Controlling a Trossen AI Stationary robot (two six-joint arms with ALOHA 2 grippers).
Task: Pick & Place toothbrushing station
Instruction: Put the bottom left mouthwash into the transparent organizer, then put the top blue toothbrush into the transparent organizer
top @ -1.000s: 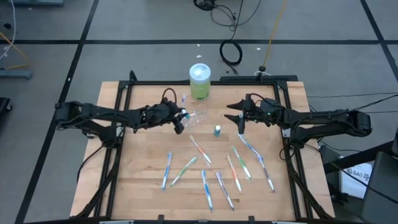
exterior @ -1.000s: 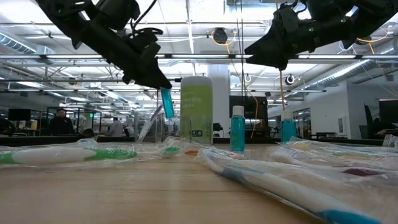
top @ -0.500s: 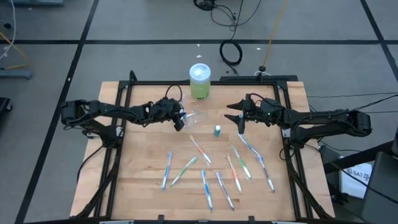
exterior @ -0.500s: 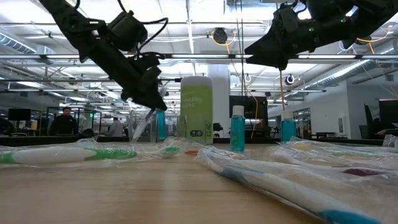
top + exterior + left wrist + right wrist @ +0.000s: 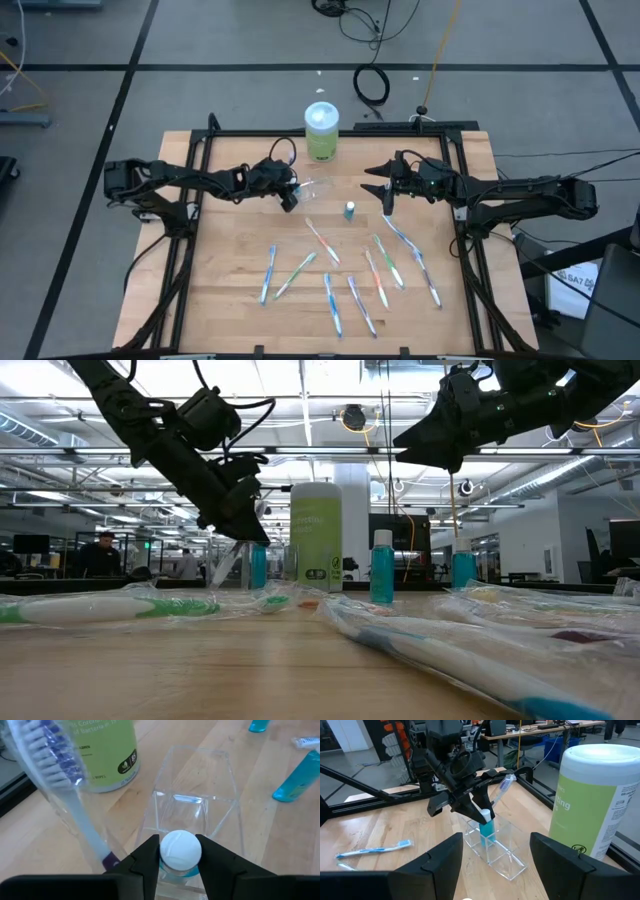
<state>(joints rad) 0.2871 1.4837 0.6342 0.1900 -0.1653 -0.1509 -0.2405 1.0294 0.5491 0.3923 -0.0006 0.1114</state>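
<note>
The clear plastic cup (image 5: pixel 318 186) stands on the wood table, left of the middle; it also shows in the left wrist view (image 5: pixel 195 805) and the right wrist view (image 5: pixel 496 851). One wrapped toothbrush (image 5: pixel 65 790) leans in it. My left gripper (image 5: pixel 289 191) is over the cup, shut on a small teal tube (image 5: pixel 486 828). My right gripper (image 5: pixel 381 188) hovers open and empty to the cup's right. Several wrapped toothbrushes (image 5: pixel 345 275) lie flat on the near half of the table. Another teal tube (image 5: pixel 349 210) stands upright between the grippers, and the low view shows a second (image 5: pixel 463 568). My left gripper pinches the tube at its white round upper end (image 5: pixel 180 851), one finger on each side. The fingers (image 5: pixel 479 800) slant down from the table's left. The tube hangs upright below them with its teal lower part (image 5: pixel 258 566) inside the cup. Whether it touches the cup's bottom does not show.
A tall green cylindrical container with a pale lid (image 5: pixel 321 132) stands just beyond the cup at the table's far edge. A black frame (image 5: pixel 200 150) runs along the table's edges. People and desks show in the room behind.
My left gripper has gone down and a little toward the cup, still shut on the teal tube. The tube hung clear in the air above the cup a second ago and now stands lowered inside it. My right gripper has kept still.
</note>
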